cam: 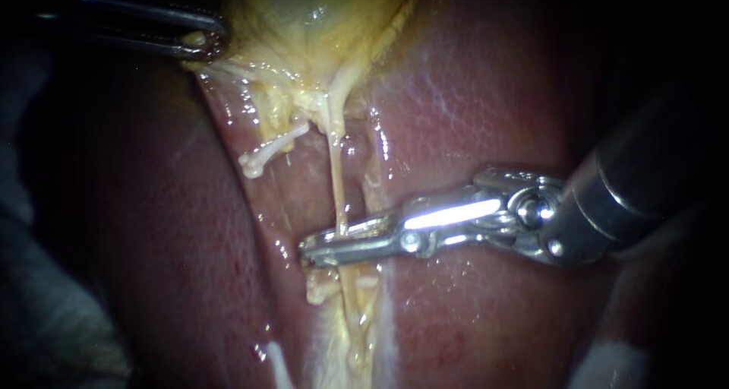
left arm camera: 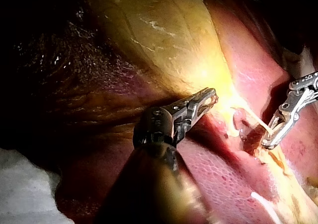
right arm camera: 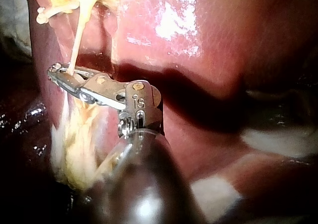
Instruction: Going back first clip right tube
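Right tube (cam: 336, 184) sat clamped in jaws of the right instrument (cam: 311, 251), which should probably part fully before backing straight off, left instrument (cam: 199, 45) gripping the gallbladder (cam: 304, 20).

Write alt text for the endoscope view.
The right instrument reaches in across the liver, its tip lying across a thin pale tube that runs down from the yellow gallbladder. At upper left, the left instrument's pincer grips the gallbladder's edge.
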`<state>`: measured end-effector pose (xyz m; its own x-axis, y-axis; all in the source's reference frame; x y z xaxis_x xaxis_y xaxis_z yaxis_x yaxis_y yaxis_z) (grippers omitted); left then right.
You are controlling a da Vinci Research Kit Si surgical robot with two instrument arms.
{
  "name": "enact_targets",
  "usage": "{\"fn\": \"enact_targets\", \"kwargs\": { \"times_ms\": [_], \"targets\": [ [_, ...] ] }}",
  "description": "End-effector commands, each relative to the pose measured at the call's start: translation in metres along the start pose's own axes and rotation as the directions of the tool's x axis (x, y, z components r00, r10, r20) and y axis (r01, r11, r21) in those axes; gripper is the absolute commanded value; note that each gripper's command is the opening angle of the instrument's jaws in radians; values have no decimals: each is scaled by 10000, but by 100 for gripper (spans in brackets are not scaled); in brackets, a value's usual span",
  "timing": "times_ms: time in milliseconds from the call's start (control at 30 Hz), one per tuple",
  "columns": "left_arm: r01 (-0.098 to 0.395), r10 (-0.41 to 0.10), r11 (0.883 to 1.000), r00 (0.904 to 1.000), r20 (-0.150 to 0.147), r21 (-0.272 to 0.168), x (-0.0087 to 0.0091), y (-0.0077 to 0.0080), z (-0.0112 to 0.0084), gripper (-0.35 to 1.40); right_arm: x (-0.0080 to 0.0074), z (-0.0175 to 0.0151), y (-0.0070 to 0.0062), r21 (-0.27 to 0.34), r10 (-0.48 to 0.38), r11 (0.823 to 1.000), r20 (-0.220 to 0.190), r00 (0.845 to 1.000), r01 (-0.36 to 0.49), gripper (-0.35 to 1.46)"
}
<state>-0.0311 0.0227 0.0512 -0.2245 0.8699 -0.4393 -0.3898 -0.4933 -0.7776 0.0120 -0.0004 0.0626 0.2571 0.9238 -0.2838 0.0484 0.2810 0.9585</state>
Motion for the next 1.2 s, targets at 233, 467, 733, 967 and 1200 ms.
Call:
{"fn": "enact_targets", "kwargs": {
  "times_ms": [233, 467, 733, 967, 1200],
  "targets": [
    [1, -1, 10000, 10000, -2, 2, 0, 0, 1, -35, -14, 13, 18, -533, -1446, 9876, 563, 9879, 1476, 40],
    [1, -1, 10000, 10000, -2, 1, 0, 0, 1, -35, -11, 10, 34, -1092, -2419, 9632, 477, 9691, 2458, 47],
    [0, 0, 10000, 10000, 0, -1, 0, 0, 0, -35, -13, -6, 31, -1773, -3888, 9037, 414, 9204, 3897, 49],
    [0, 0, 10000, 10000, 3, -7, 0, 0, -1, -35, -4, -37, 7, -1654, -5514, 8047, 1479, 8211, 5702, 49],
    [0, 0, 10000, 10000, 3, -9, 0, 0, -1, -35, 15, -77, -29, -1749, -6368, 7136, 2416, 7322, 6784, 50]
  ]
}}
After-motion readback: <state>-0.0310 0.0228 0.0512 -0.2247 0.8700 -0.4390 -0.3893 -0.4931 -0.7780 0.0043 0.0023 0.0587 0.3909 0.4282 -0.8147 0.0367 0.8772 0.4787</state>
